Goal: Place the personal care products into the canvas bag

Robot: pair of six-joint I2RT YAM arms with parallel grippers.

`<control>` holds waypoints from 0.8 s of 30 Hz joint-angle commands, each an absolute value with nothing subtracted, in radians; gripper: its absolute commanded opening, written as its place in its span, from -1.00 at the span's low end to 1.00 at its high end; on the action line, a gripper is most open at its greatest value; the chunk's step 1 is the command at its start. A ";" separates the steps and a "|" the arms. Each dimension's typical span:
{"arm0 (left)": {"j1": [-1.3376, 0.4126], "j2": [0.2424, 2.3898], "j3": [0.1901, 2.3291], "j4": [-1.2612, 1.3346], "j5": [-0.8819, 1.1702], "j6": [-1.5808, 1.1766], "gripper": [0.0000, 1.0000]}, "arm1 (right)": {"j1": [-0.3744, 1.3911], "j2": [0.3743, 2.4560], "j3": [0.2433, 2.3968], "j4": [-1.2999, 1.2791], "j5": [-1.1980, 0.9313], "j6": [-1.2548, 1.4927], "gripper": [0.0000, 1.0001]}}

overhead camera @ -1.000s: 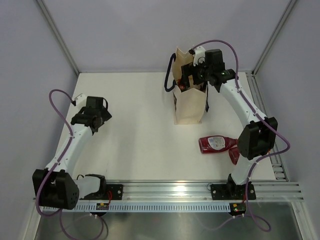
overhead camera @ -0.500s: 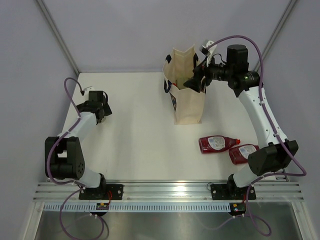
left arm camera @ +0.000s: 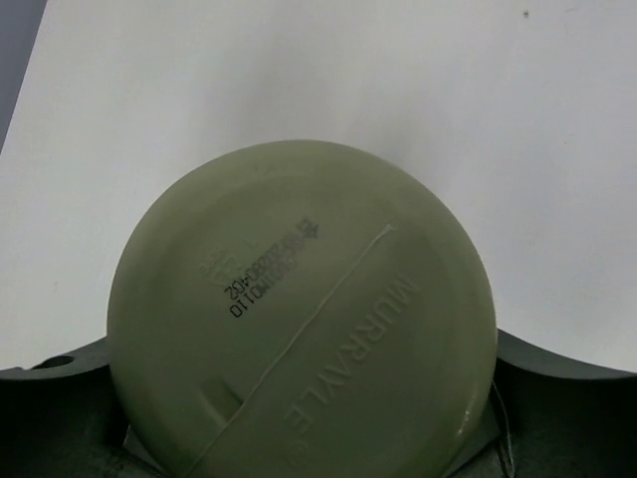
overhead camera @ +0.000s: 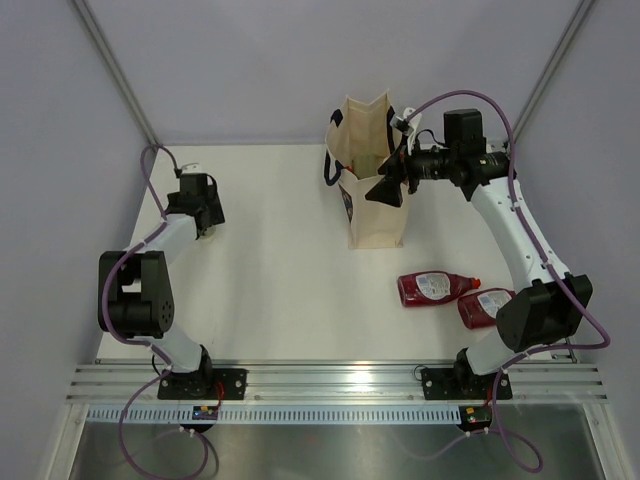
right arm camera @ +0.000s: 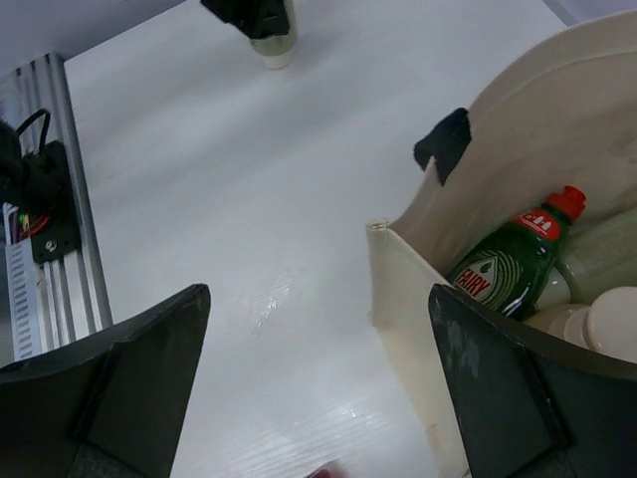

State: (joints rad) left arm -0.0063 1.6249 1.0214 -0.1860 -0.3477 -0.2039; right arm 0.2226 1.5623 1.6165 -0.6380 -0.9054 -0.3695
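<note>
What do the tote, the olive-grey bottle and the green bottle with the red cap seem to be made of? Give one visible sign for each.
The tote looks like woven fabric, likely canvas, matte beige: its walls bend and fold softly. The olive-grey bottle looks like moulded plastic with a satin finish: raised lettering and a seam line cross its base. The green bottle is probably glossy plastic: it has a smooth, shiny body with a printed label.

Olive-grey bottle [left arm camera: 299,319] is matt plastic with a moulded seam, canvas bag [overhead camera: 377,215] is plain matt cloth, green bottle [right arm camera: 508,269] looks glossy, table [overhead camera: 280,260] is smooth, slight sheen.
</note>
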 commanded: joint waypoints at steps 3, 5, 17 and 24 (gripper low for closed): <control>0.000 1.586 1.048 -0.022 -0.140 -0.123 -0.95 | 0.236 1.563 1.667 -0.911 -1.173 -0.704 0.99; 0.000 1.562 1.037 0.023 -0.048 -0.126 -1.00 | 0.258 1.575 1.686 -1.000 -1.169 -0.791 0.99; -0.002 1.483 0.957 0.205 0.740 -0.587 -1.00 | 0.529 1.615 1.574 -0.602 -0.728 -0.303 0.99; -0.054 1.451 0.848 0.399 0.877 -0.949 -1.00 | 0.659 1.669 1.528 -0.365 -0.400 -0.143 0.99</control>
